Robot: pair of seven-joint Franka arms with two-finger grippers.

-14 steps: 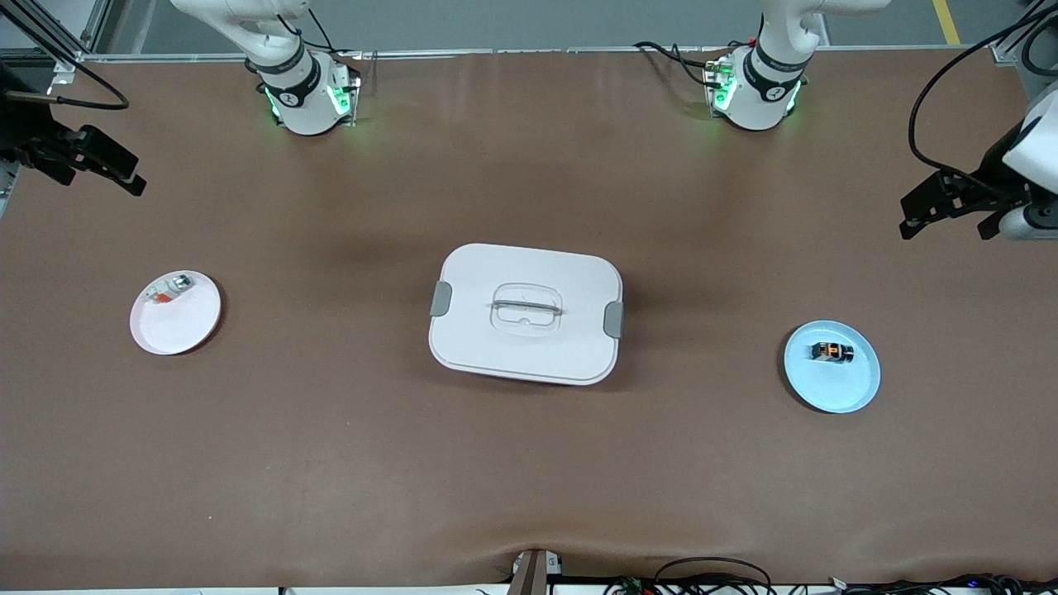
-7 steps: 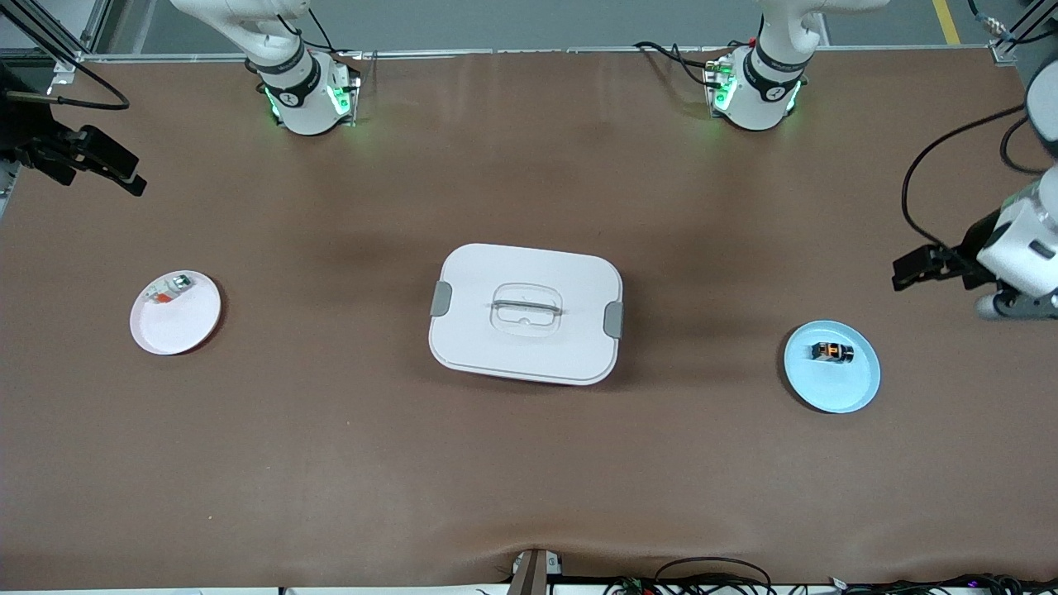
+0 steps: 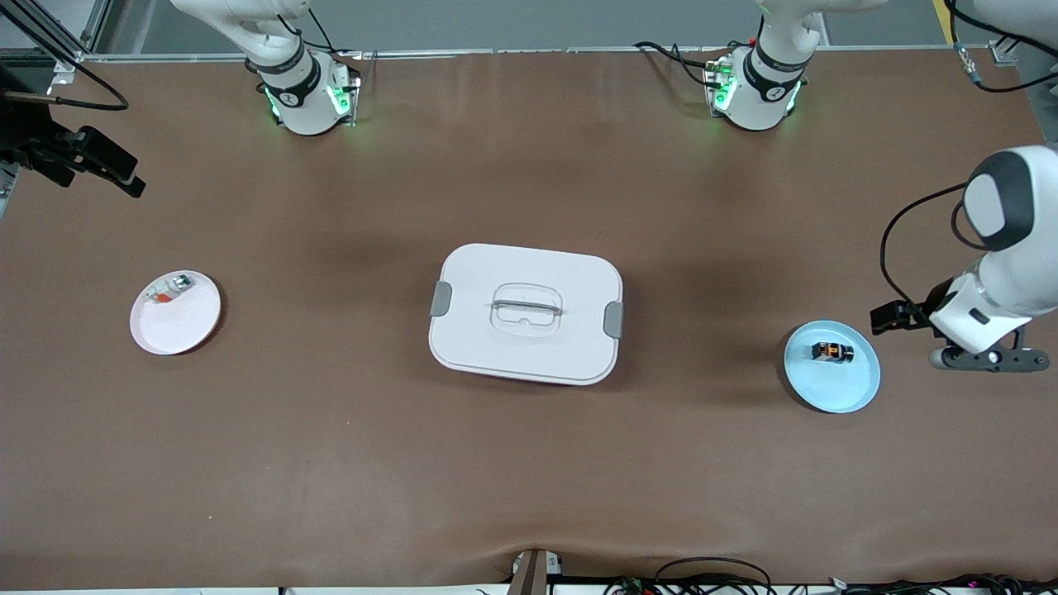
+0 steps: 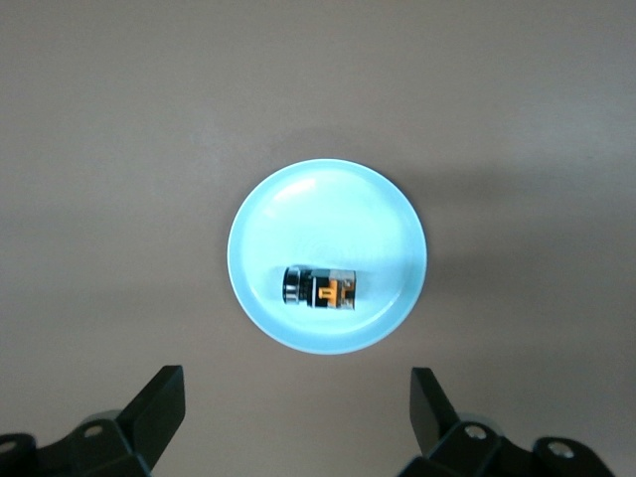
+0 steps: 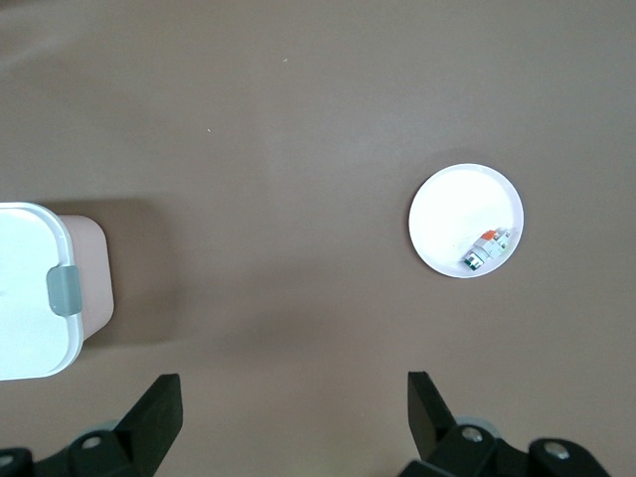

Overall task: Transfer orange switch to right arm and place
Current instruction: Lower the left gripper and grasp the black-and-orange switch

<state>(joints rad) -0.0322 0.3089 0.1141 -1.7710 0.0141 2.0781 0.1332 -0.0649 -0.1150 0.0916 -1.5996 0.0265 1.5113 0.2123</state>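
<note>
The orange switch [image 3: 831,352] lies on its side on a light blue plate [image 3: 835,388] toward the left arm's end of the table. In the left wrist view the switch [image 4: 320,287] shows its orange face on the plate [image 4: 328,214]. My left gripper [image 3: 886,317] hangs over the bare table just beside that plate, open [image 4: 295,383], with nothing between its fingers. The right arm waits at its own end of the table. Its gripper [image 3: 124,175] is open and empty [image 5: 293,388], over bare table.
A white lidded box [image 3: 526,312] with grey latches sits mid-table. A white plate [image 3: 178,326] with a small white-grey part [image 3: 169,288] lies toward the right arm's end. Cables run along the table edge nearest the front camera.
My left arm has swung down and in from the table's end to just beside the blue plate. The right arm, plates and box have not moved.
</note>
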